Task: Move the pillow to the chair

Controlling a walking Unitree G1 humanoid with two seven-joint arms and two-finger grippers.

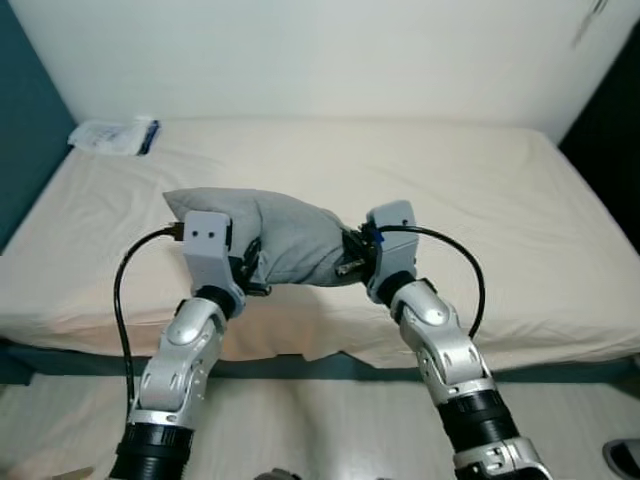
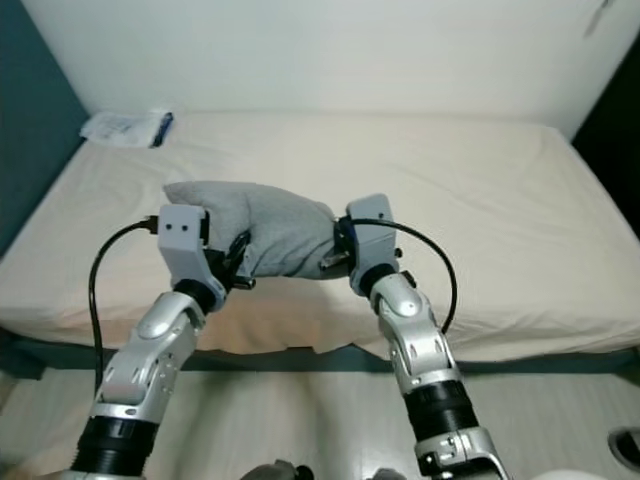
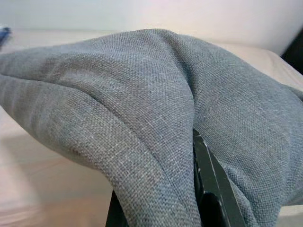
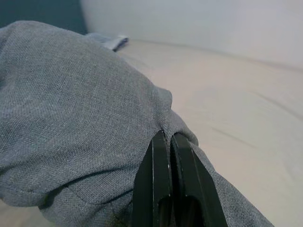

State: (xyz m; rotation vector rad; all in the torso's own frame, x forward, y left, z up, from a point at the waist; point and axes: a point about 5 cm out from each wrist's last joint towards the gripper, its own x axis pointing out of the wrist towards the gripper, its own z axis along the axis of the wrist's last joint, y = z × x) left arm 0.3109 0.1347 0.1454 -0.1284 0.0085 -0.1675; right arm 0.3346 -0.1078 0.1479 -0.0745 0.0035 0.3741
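Note:
A grey woven pillow (image 1: 285, 235) is held up over the near part of the cream bed (image 1: 480, 190), between my two arms. My left gripper (image 1: 250, 262) is shut on the pillow's left end; in the left wrist view the fabric (image 3: 142, 118) folds over its black fingers (image 3: 208, 179). My right gripper (image 1: 350, 255) is shut on the pillow's right end; the right wrist view shows its two fingers (image 4: 161, 184) pressed together on a pinch of the cloth (image 4: 71, 104).
A white and blue packet (image 1: 115, 135) lies at the bed's far left corner. A dark teal wall (image 1: 25, 140) bounds the left side and a white wall (image 1: 320, 50) stands behind the bed. Pale floor (image 1: 320, 420) lies before the bed's front edge.

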